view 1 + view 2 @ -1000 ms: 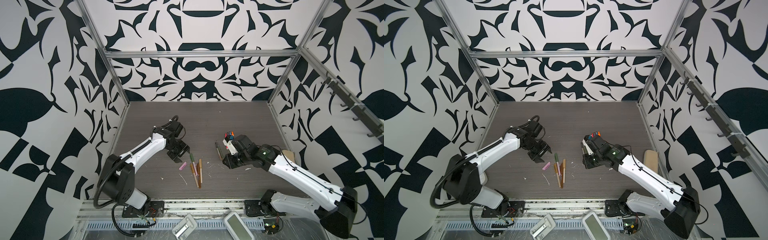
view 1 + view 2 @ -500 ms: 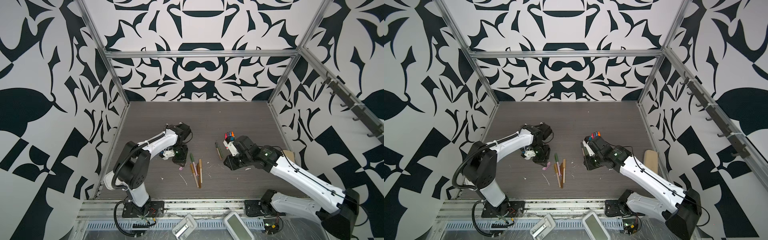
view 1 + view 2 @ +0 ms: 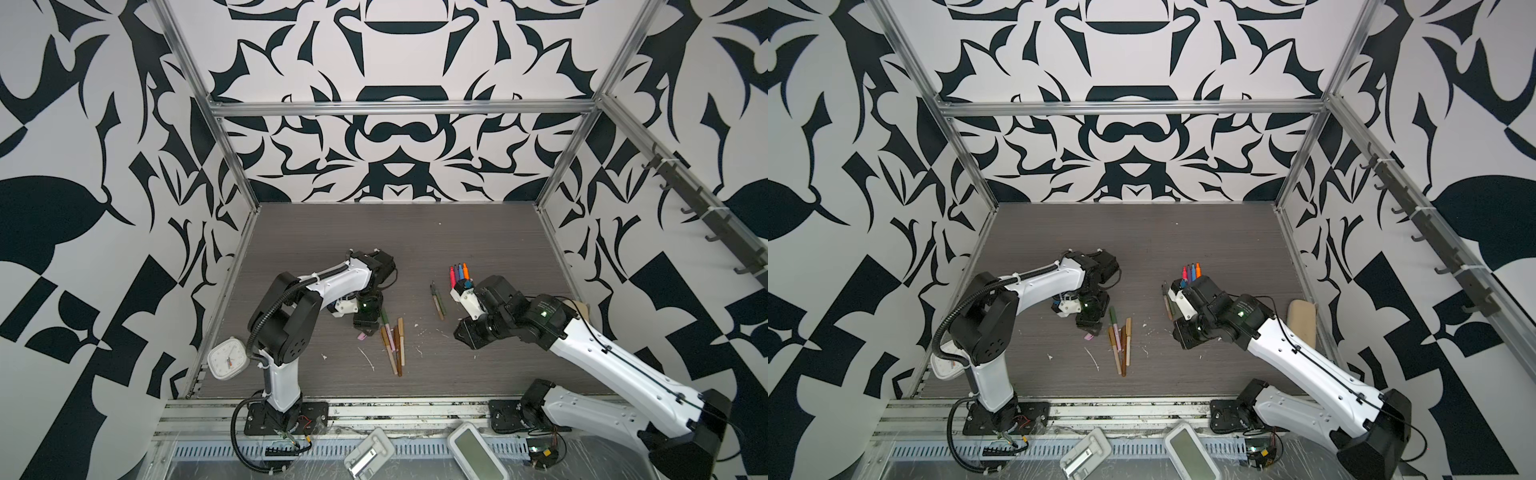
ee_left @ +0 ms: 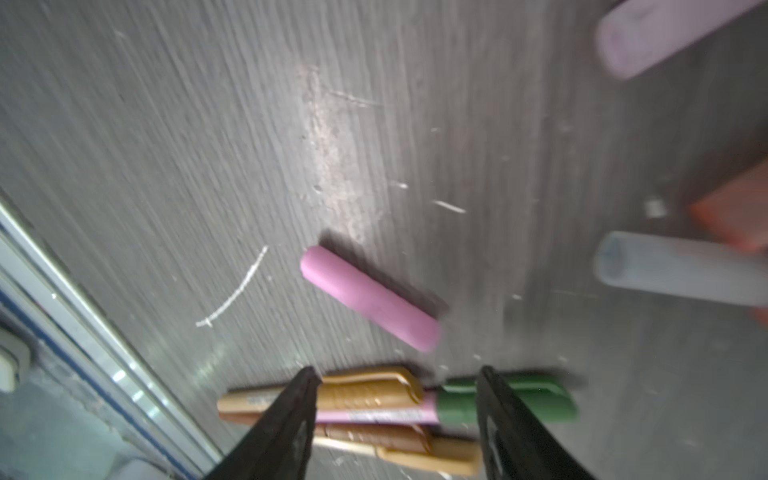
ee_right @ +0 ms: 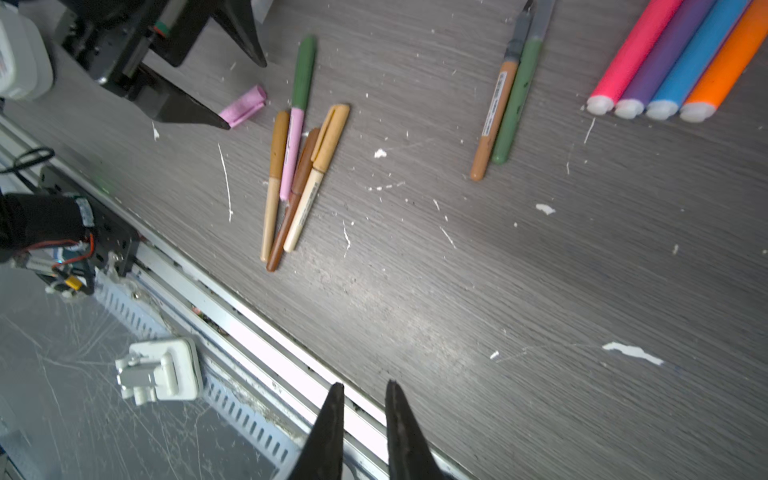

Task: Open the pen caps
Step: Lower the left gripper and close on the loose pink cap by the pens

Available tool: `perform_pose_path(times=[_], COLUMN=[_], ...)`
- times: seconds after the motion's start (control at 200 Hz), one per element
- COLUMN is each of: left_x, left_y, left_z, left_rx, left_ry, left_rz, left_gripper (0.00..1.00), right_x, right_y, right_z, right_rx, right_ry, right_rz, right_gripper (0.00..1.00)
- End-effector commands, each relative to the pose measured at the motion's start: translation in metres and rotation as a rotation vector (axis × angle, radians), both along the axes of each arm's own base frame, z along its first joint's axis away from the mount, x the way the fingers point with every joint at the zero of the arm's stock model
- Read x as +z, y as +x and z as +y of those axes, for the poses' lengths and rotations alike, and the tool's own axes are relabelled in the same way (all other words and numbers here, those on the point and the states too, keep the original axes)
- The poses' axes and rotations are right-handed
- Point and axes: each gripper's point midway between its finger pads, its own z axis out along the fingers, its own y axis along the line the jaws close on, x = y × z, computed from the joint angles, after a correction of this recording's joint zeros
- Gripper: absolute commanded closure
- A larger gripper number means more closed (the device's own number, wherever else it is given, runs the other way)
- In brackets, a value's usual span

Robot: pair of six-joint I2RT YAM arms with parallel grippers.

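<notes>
A loose pink pen cap lies on the table beside a bundle of capped pens in tan, brown and pink, one with a green cap. My left gripper hangs open just over the pink cap, beside that bundle, holding nothing. Two uncapped pens and a row of bright markers lie further right. My right gripper hovers near the table's front edge, its jaws a narrow gap apart with nothing between them.
More loose caps, pale lilac, pale bluish and orange, lie blurred beyond the pink one. A white timer sits front left, a tan block by the right wall, and a white device on the front rail.
My left gripper has moved down toward the pink cap, and its jaws stand as wide as before. The right arm has hardly moved.
</notes>
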Motion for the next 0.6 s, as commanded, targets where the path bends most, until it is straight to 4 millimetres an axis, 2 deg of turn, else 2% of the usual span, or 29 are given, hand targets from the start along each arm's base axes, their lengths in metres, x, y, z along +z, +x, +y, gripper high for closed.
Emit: perform_pose_path(times=[0.0, 0.11, 0.225, 0.41, 0.595], left_x=[-0.007, -0.009, -0.011, -0.025, -0.038], left_y=[-0.003, -0.005, -0.013, -0.019, -0.028], left_z=[0.007, 0.007, 0.018, 0.034, 0.037], left_rx=[0.367, 0.391, 0.421, 0.463, 0.469], left_ry=[0.099, 0.096, 0.113, 0.087, 0.071], left_rz=[-0.031, -0.064, -0.103, -0.173, -0.146], left_gripper=[0.28, 0.29, 0.34, 0.33, 0.31], right_x=[0.013, 0.012, 0.012, 0.013, 0.011], right_y=[-0.008, -0.010, -0.011, -0.013, -0.015], right_z=[-0.004, -0.002, 0.000, 0.000, 0.000], right_rx=[0.041, 0.050, 0.056, 0.044, 0.037], right_ry=[0.001, 0.004, 0.005, 0.014, 0.017], right_rz=[-0.006, 0.018, 0.031, 0.046, 0.059], right_gripper=[0.78, 0.78, 0.78, 0.78, 0.78])
